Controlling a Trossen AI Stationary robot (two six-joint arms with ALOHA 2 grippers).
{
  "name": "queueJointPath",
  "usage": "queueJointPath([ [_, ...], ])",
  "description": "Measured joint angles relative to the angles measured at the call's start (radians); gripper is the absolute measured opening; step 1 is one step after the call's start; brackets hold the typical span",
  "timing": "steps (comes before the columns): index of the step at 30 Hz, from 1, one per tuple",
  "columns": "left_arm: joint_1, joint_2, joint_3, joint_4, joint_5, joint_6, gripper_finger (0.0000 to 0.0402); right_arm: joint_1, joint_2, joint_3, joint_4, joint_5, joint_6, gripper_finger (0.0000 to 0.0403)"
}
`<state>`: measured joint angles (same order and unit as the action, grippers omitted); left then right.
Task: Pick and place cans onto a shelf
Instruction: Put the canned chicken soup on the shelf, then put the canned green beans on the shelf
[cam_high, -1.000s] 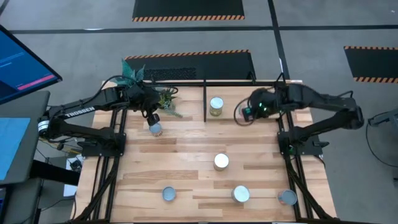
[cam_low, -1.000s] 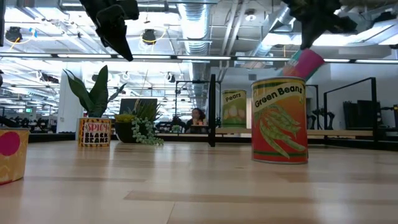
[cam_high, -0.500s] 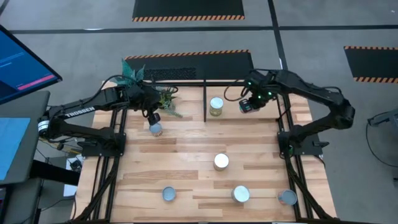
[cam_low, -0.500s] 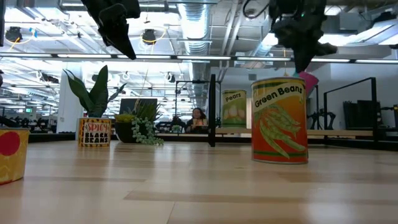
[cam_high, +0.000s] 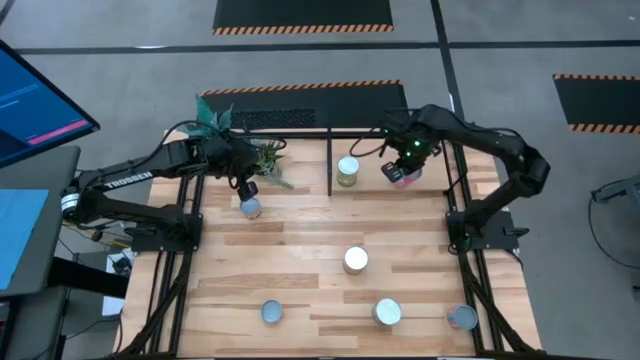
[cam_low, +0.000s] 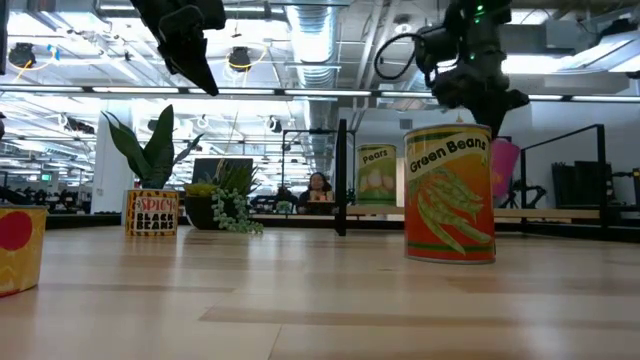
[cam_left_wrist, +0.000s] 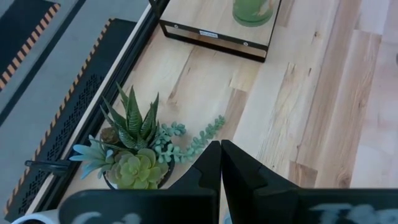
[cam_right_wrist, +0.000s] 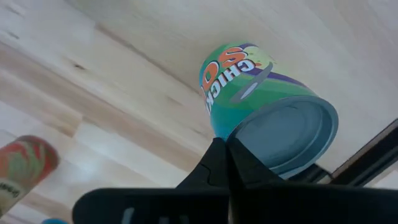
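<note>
My right gripper (cam_high: 404, 168) is shut on a can (cam_right_wrist: 267, 106) with a green, purple and pink label and a blue-grey top. It hangs inside the shelf (cam_high: 395, 131), right of a pears can (cam_high: 347, 170) that stands on the shelf's wood base. In the low view this can (cam_low: 505, 165) shows pink behind the Green Beans can (cam_low: 449, 193). My left gripper (cam_left_wrist: 221, 163) is shut on nothing, in the air above a black-beans can (cam_high: 250, 207) at the far left. Three more cans (cam_high: 272, 312) (cam_high: 387, 312) (cam_high: 462, 318) stand near the front edge. My right gripper holds the can at the rim of its blue-grey top (cam_right_wrist: 239, 138), fingers coming from above and pointing down. The shut fingertips (cam_right_wrist: 219, 155) cover the exact place of contact. The can hangs tilted below them, over the shelf's wood base (cam_right_wrist: 155, 37).
Potted plants (cam_high: 222, 135) (cam_left_wrist: 134, 165) stand at the far left beside my left gripper. The shelf's black upright bars (cam_high: 330, 160) and right frame (cam_right_wrist: 373, 155) border the bay. The middle of the table between the Green Beans can and the shelf is bare wood.
My right gripper has sunk toward the shelf's base with the can, and its arm has swung toward the table's far edge. The wrist has rolled and tipped until the fingers point down. The can now hangs lower, behind the Green Beans can in the low view.
</note>
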<state>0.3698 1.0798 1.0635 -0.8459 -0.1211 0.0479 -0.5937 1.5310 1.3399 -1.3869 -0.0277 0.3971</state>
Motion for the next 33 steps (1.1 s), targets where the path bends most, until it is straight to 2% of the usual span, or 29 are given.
queueJointPath([
  [10, 0.000, 0.000, 0.000, 0.000, 0.009, -0.006, 0.0000, -0.019, 0.116, 0.023, 0.000, 0.001, -0.068, 0.0005],
  [29, 0.000, 0.000, 0.000, -0.001, 0.009, -0.007, 0.0000, -0.032, 0.127, 0.093, 0.003, 0.032, -0.095, 0.0129],
  [33, 0.000, 0.000, 0.000, -0.001, 0.009, -0.007, 0.0000, -0.017, 0.127, 0.161, -0.001, 0.030, -0.096, 0.0143],
])
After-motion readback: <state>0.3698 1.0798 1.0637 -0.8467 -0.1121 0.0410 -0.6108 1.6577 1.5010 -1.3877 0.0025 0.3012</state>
